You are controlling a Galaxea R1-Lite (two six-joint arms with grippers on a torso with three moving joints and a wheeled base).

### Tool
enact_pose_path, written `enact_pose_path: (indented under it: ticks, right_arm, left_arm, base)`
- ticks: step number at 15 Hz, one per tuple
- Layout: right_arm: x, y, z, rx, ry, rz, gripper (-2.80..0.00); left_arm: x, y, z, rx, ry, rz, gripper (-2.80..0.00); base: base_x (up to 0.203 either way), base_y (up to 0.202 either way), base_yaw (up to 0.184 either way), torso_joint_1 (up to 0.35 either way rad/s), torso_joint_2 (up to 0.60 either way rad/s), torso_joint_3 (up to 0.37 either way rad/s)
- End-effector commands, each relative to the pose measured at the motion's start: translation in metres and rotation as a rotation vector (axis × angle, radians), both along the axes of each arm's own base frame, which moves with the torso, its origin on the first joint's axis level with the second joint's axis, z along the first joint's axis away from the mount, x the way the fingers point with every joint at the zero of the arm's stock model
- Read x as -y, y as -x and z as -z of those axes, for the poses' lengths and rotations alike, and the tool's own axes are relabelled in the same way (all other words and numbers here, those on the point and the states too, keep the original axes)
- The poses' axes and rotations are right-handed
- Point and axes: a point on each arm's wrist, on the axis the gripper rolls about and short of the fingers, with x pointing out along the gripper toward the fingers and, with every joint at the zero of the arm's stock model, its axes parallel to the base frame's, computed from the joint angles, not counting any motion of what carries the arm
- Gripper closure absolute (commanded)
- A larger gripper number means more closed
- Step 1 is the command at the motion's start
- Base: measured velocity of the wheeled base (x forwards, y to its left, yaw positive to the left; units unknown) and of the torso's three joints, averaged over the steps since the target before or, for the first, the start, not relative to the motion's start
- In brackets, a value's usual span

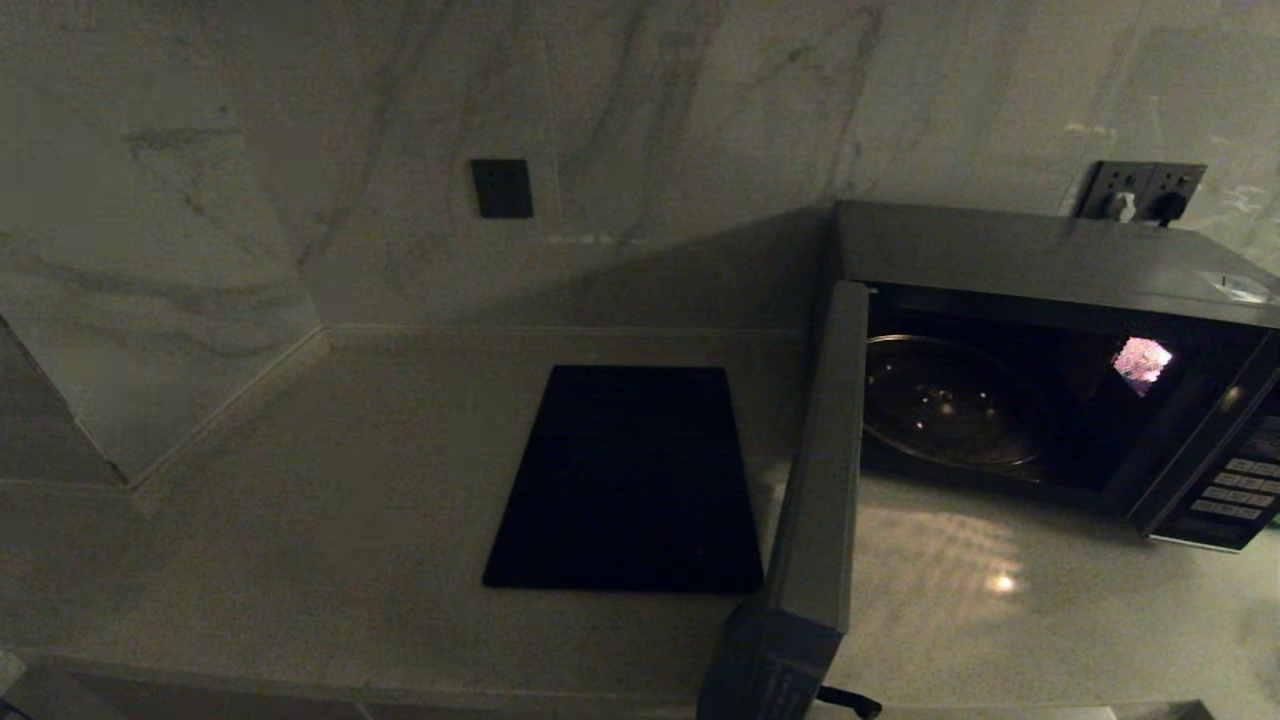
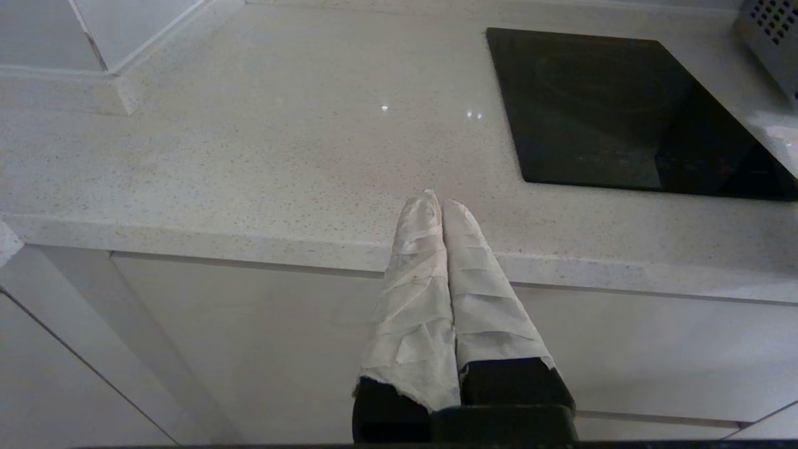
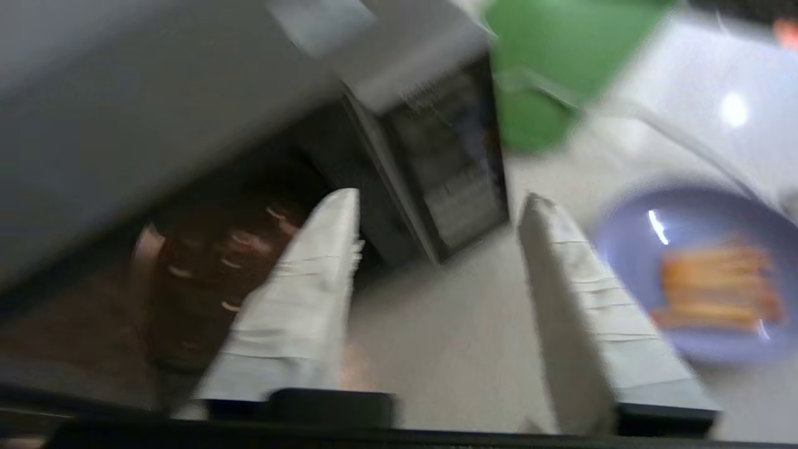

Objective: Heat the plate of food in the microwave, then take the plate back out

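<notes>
Looking across the counter [image 1: 330, 560] from the head view, a wide pale stretch lies open on the left, with the flat black slab [image 1: 630, 480] set into it and the front edge running along the bottom. The microwave [image 1: 1050, 250] stands at the right, cut off by the picture's edge, so only part of its keypad [image 1: 1235, 490] shows. Its door [image 1: 820, 470] swings out toward the counter's front edge, just beside the slab, and the lit cavity shows the glass turntable [image 1: 950, 405] bare. Neither arm appears in this view, and neither does the plate.

Over to the right wrist view, smeared with motion: the right claw [image 3: 439, 215] hangs above bare counter in front of the microwave's keypad corner, fingers spread apart with nothing between them. The plate of food [image 3: 704, 274] sits on the counter just beside the outer finger, orange-tan pieces on lilac, not touched. A green tray [image 3: 548, 75] lies beyond it, its edges blurred and cut off. The dark cavity opens on the other side of the fingers.

The left wrist view gives the one sight of the left claw [image 2: 436, 206]: wrapped fingers pressed together, empty, hovering at the counter's front edge, well apart from the slab, a corner of the microwave's vented side just in frame.
</notes>
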Motion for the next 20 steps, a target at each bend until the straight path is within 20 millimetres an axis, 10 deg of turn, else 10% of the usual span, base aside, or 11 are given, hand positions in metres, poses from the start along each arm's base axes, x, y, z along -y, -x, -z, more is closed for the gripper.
enact_pose_path:
  ticks: [1,11,20]
  right_arm:
    - [-0.015,0.005,-0.028,0.083,0.041,-0.086,0.0]
    - [-0.079,-0.007,-0.087,-0.139,-0.148,-0.449,0.0]
    - [-0.201,-0.023,-0.084,-0.388,-0.262,-0.862,0.0]
  left_arm:
    - [0.0,0.0,0.0,0.0,0.001,-0.001,0.0]
    - [0.0,0.0,0.0,0.0,0.001,-0.001,0.0]
    - [0.0,0.0,0.0,0.0,0.001,-0.001,0.0]
  base:
    - [0.0,0.0,0.0,0.0,0.0,0.0]
    - [0.0,0.0,0.0,0.0,0.0,0.0]
    - [0.0,0.0,0.0,0.0,0.0,0.0]
